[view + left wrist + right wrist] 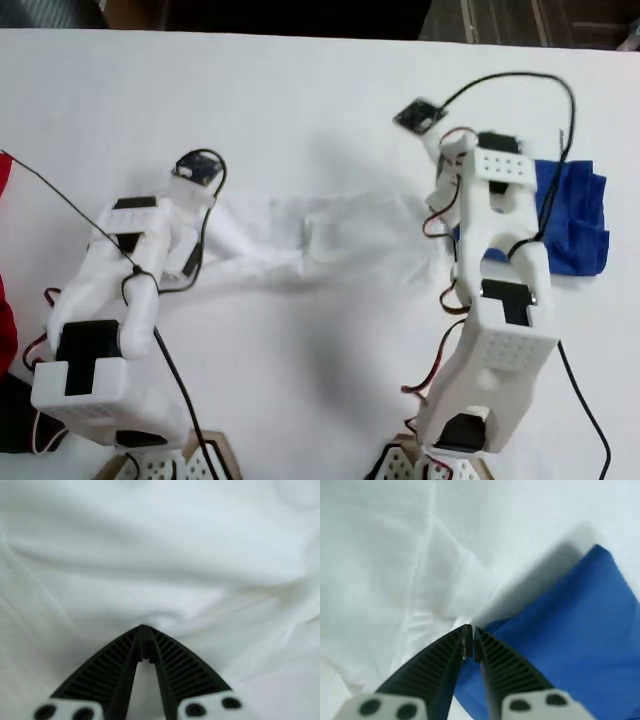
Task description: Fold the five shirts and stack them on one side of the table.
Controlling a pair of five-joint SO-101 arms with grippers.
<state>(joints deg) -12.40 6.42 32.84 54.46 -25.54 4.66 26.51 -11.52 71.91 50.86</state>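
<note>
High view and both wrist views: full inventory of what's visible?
white shirt: 1, white, mid-table, stretched between the two grippers
blue shirt: 1, blue, right side of the table, partly under the right arm
red cloth: 1, red, left edge of the high view
table: 1, white
left arm: 1, white, left of the white shirt
right arm: 1, white, over the blue shirt
left gripper: 1, black, shut on the white shirt
right gripper: 1, black, shut on the white shirt's edge beside the blue shirt

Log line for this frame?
left gripper: shut at white shirt | right gripper: shut at its edge | blue shirt: by right gripper
</note>
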